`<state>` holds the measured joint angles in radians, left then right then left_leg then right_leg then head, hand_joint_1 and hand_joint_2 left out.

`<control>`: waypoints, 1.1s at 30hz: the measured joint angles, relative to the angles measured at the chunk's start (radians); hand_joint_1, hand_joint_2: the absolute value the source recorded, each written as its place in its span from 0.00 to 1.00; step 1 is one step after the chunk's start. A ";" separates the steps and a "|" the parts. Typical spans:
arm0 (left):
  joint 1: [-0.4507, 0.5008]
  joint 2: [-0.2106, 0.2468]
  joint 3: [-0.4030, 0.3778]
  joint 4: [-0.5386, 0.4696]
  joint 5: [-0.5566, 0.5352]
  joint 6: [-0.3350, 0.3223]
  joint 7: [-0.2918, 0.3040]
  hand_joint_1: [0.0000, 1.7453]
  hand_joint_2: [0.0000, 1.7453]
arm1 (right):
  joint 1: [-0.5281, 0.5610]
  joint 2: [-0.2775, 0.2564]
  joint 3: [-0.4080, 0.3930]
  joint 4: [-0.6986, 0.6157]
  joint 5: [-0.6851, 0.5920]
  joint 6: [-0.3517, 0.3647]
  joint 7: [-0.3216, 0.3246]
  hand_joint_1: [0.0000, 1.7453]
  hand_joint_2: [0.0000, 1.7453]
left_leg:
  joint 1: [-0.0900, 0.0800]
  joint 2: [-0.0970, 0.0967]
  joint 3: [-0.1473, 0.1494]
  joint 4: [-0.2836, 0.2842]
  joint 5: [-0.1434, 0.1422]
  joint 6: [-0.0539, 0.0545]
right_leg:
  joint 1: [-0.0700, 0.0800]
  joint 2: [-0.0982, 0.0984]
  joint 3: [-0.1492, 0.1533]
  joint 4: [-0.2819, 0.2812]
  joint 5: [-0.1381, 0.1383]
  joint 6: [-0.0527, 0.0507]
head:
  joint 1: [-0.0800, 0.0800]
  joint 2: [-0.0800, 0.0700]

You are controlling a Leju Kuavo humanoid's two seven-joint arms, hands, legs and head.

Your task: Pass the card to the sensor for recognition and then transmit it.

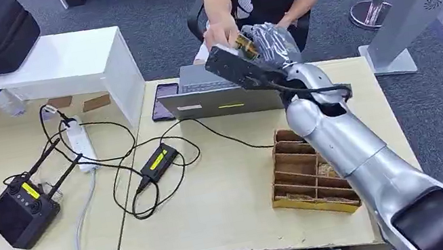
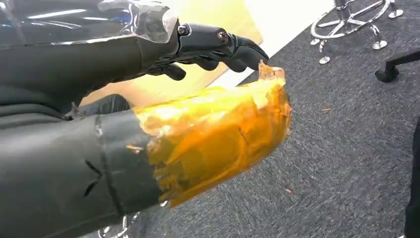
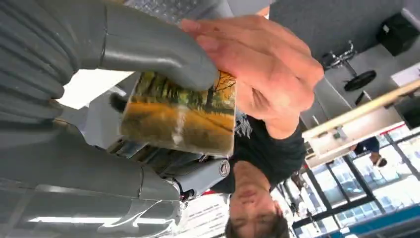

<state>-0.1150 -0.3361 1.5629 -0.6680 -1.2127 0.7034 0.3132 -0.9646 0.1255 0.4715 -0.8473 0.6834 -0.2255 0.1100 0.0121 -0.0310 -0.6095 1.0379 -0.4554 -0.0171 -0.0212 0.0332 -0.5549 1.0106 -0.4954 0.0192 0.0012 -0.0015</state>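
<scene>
At upper centre of the head view, the right hand (image 1: 258, 46) pinches one card (image 3: 181, 113) between thumb and fingers, and a person's hand (image 3: 262, 64) has closed on its far edge. The handover looks under way. To do it well, the robot should hold steady and loosen only once the person grips firmly. The left hand (image 2: 218, 47), fingers open, holds nothing. One laptop (image 1: 217, 95) and one tray (image 1: 309, 171) sit on the worktop (image 1: 230, 192).
</scene>
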 joint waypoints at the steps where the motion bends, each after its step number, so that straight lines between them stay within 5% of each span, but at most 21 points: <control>1: 0.000 0.000 0.000 0.000 0.000 0.000 0.000 0.00 0.00 | 0.001 0.004 0.000 0.009 -0.021 0.000 -0.015 0.00 1.00 | 0.000 0.000 0.000 0.000 0.000 0.000 | 0.000 0.000 0.000 0.000 0.000 0.000 | 0.000 0.000; 15: 0.001 0.000 0.000 0.000 0.030 0.000 0.033 0.00 0.00 | 0.145 -0.006 -0.063 -0.051 -0.221 -0.061 -0.227 0.00 1.00 | 0.000 0.000 0.000 0.000 0.000 0.000 | 0.000 0.000 -0.001 -0.001 0.000 0.000 | 0.000 0.000; 33: 0.003 0.001 0.000 -0.001 0.072 0.000 0.083 0.00 0.00 | 0.772 -0.197 -0.074 -0.667 -0.416 -0.111 -0.444 0.00 1.00 | 0.000 -0.001 -0.002 0.000 -0.002 0.001 | 0.000 -0.002 -0.001 -0.002 -0.002 0.001 | 0.000 0.000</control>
<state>-0.1125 -0.3349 1.5633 -0.6691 -1.1410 0.7034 0.3960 -0.1927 -0.0716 0.3979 -1.5147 0.2674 -0.3364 -0.3341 0.0119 -0.0324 -0.6119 1.0379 -0.4576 -0.0160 -0.0214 0.0311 -0.5562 1.0090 -0.4972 0.0203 0.0011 -0.0015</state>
